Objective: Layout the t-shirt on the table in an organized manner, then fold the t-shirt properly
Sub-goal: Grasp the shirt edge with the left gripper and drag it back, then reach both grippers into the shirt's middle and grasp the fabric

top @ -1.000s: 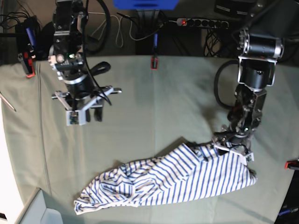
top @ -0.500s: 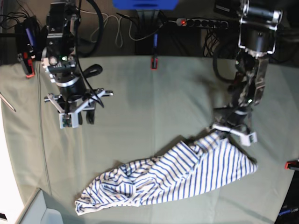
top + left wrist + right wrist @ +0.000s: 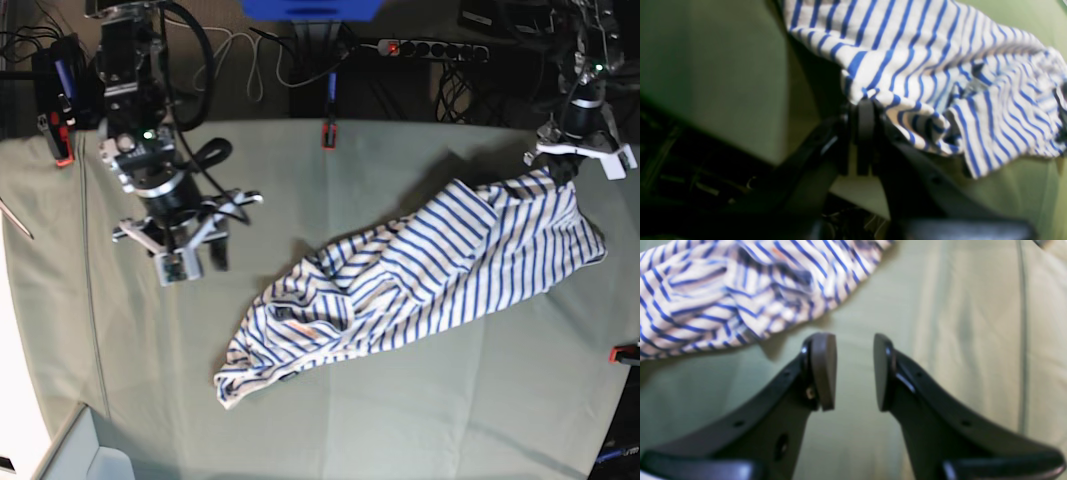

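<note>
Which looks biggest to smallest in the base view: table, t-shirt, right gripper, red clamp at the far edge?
1. table
2. t-shirt
3. right gripper
4. red clamp

The right gripper is raised nearer the camera, but its rank is clear.

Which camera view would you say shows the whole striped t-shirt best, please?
The base view: the white, blue-striped fabric t-shirt appears whole, stretched diagonally. The left wrist view shows much of it, but not the whole; the right wrist view shows just a blurred crumpled corner.
</note>
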